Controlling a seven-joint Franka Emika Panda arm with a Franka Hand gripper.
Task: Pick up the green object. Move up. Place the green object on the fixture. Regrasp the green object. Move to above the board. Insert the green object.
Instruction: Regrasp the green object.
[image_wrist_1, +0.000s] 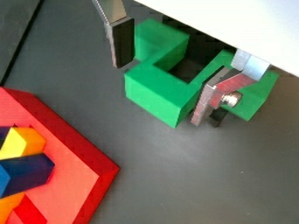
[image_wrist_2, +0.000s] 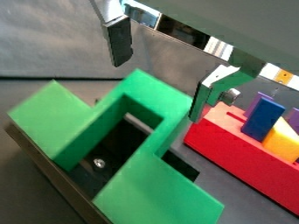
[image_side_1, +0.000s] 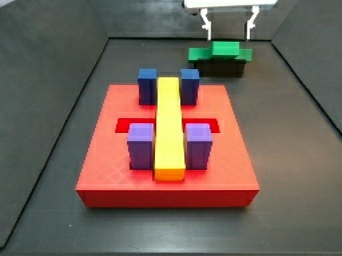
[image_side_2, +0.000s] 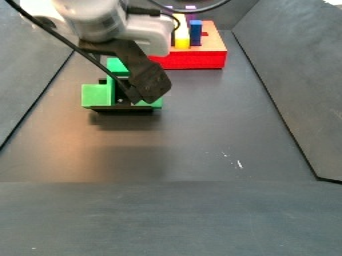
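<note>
green object (image_side_1: 222, 51) sits on the fixture (image_side_1: 225, 68), just below the gripper (image_side_1: 230, 22), whose silver fingers (image_wrist_1: 218, 98) hang open and empty, straddling it. if they close off-centre, they could tip it off before it reaches the board (image_side_1: 100, 165).

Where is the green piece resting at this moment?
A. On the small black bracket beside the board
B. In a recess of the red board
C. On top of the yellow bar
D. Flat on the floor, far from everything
A. In a side view the green piece sits on the black fixture, behind the red board; the open gripper hovers just above it, fingers apart.
</note>
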